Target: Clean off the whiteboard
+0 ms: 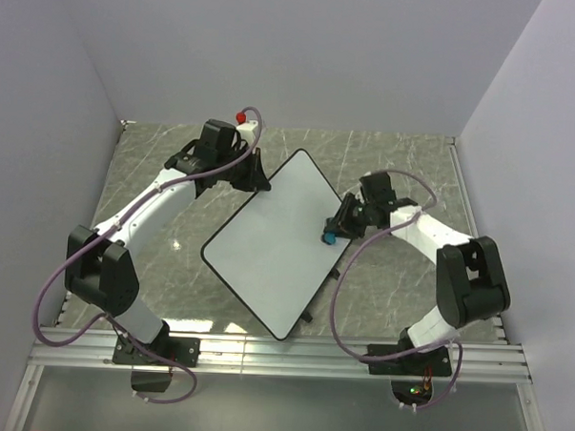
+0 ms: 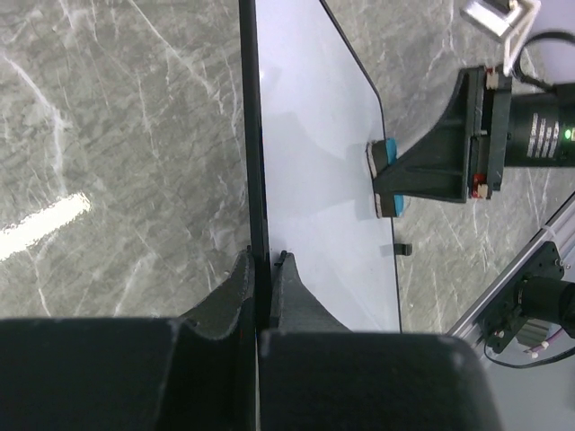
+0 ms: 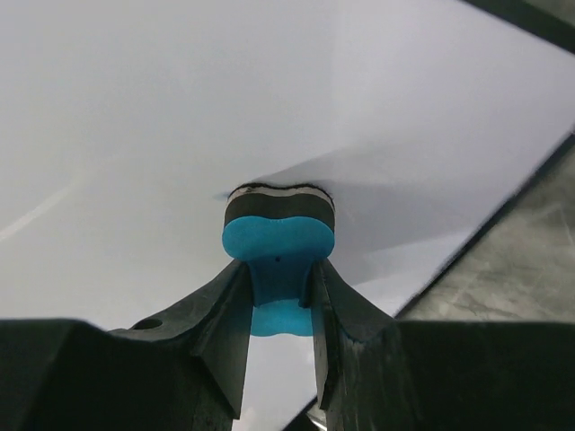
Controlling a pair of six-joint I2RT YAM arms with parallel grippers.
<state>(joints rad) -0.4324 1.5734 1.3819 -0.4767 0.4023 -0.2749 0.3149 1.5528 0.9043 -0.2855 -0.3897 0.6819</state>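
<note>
No readable text anywhere; motor label (image 2: 542, 136) print too blurred

Overhead plus close wrist views — sharing the whiteboard (image 1: 267, 243).

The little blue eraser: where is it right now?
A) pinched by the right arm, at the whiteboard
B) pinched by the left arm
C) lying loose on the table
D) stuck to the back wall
A: the right end effector grips the blue eraser at the face of the whiteboard.
</note>
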